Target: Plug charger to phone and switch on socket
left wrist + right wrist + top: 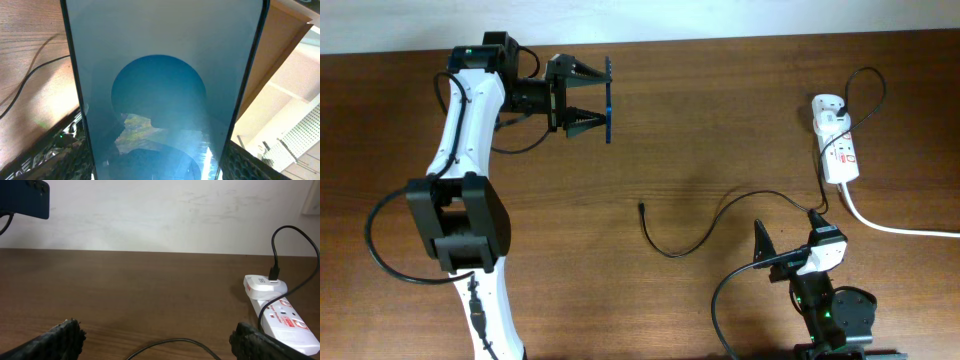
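My left gripper (588, 98) is shut on the phone (607, 98) and holds it on edge above the table at the upper left. In the left wrist view the phone's blue screen (160, 90) with its oval fills the frame between the fingers. The charger cable (705, 228) lies across the table's middle, its small black plug end (642, 208) free on the wood. The white socket strip (837, 140) lies at the right and shows in the right wrist view (280, 311). My right gripper (790, 248) is open and empty at the front right, with the cable (170, 344) lying on the table beyond its fingers.
A thick white cord (895, 226) runs from the socket off the right edge. The charger's adapter (264, 285) sits plugged into the strip's far end. A white wall stands behind the table's far edge.
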`<action>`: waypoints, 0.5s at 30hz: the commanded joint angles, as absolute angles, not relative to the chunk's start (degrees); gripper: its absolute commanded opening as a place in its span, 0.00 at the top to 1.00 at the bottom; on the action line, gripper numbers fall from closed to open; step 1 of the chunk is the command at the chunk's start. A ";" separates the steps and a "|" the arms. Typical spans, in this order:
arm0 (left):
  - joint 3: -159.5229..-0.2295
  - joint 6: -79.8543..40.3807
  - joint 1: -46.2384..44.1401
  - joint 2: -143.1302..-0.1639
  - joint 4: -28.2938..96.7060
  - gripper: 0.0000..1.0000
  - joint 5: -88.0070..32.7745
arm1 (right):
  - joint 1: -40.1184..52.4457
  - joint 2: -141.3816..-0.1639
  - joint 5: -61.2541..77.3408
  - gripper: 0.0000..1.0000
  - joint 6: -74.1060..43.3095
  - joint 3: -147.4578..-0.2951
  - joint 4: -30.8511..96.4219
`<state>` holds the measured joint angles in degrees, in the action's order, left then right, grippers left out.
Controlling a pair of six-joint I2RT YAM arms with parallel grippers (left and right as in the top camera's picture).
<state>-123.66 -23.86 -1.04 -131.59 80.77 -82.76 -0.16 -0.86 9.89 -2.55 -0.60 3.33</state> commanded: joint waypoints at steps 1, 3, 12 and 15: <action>-125.58 -24.40 -0.58 -131.46 80.68 0.25 -86.21 | 0.32 -0.51 9.63 0.02 -2.13 -0.32 3.68; -125.58 -24.40 -0.58 -131.46 80.68 0.25 -86.21 | 0.32 -0.51 9.63 0.02 -2.13 -0.32 3.68; -125.58 -24.40 -0.58 -131.46 80.68 0.25 -86.21 | 0.32 -0.51 9.63 0.02 -2.13 -0.32 3.68; -125.58 -24.40 -0.58 -131.46 80.66 0.24 -86.24 | 0.32 -0.51 9.65 0.02 -2.20 -0.32 3.66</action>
<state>-123.66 -23.86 -1.04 -131.59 80.77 -82.76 -0.16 -0.86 9.89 -2.55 -0.60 3.33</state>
